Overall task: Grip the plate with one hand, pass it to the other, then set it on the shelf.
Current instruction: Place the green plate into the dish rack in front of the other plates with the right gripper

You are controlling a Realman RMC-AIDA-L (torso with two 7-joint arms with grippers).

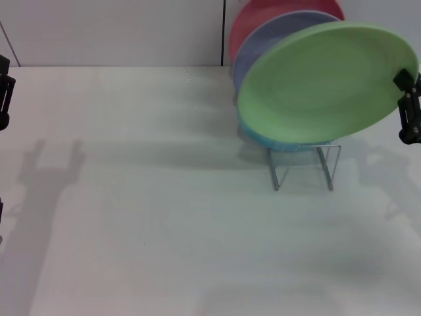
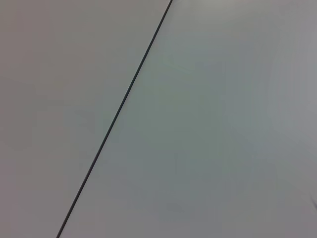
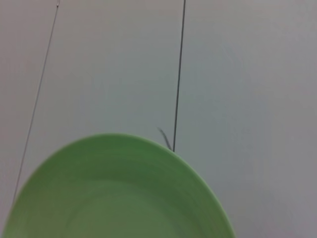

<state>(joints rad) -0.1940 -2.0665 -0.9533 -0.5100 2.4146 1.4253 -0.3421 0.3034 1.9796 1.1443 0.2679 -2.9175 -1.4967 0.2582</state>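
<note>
The light green plate [image 1: 325, 82] hangs tilted in the air at the back right, in front of the other plates and over the front of the silver wire shelf [image 1: 302, 168]. My right gripper [image 1: 406, 99] is at the plate's right rim and is shut on it. The plate also fills the lower part of the right wrist view [image 3: 119, 198]. My left gripper [image 1: 4, 92] shows only as a dark sliver at the far left edge, well away from the plate.
A red plate [image 1: 250, 26], a purple plate [image 1: 263, 46] and a light blue plate [image 1: 263, 137] stand in the shelf behind the green one. The white table [image 1: 164, 210] stretches left and forward. A wall with a dark seam [image 2: 119, 114] is behind.
</note>
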